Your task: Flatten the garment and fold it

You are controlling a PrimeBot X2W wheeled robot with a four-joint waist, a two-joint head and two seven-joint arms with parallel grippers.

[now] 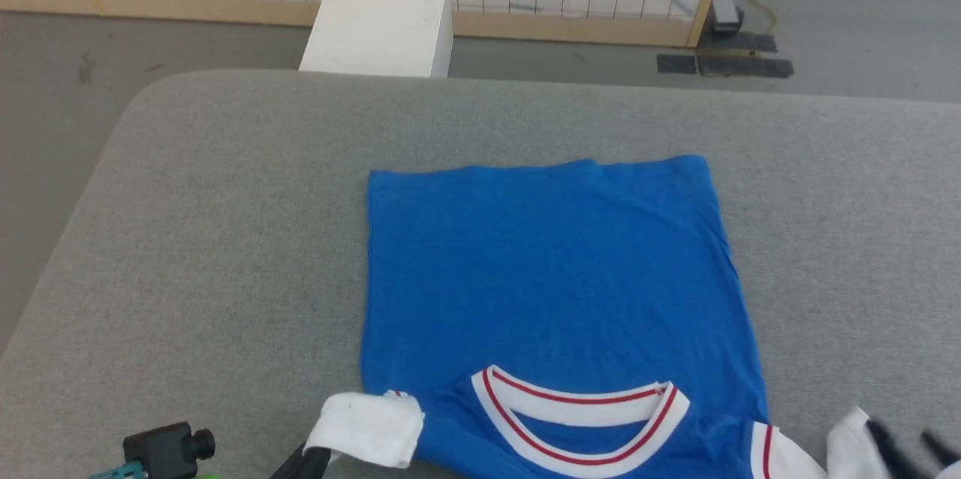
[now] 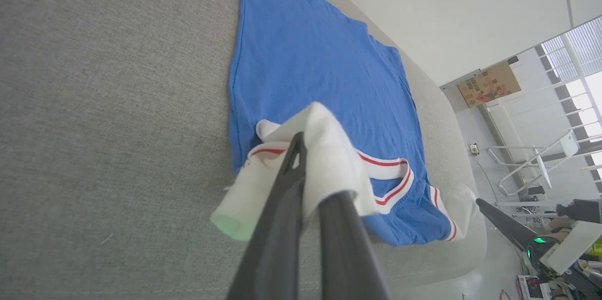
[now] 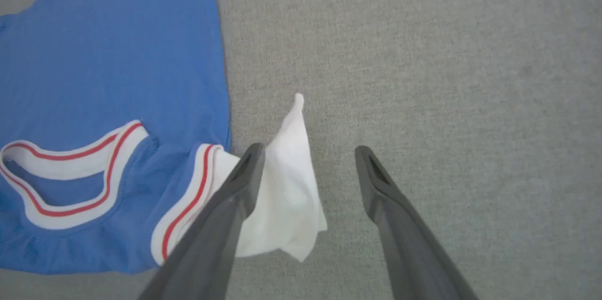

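Found garment [image 1: 555,276] flat, folds outstanding.
Noted left gripper [image 2: 312,173] clenched on seven-o'clock sleeve [image 1: 368,426]; right gripper [image 3: 308,149] released, five o'clock.

garment [image 1: 555,276]: blue, white red-striped collar
pose: flat on grey surface [image 1: 225,201], collar near
left sleeve [image 1: 368,426]: white, bunched up

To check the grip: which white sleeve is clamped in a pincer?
The left sleeve: the left pincer is shut on it. The right sleeve lies unclamped at the open right pincer.
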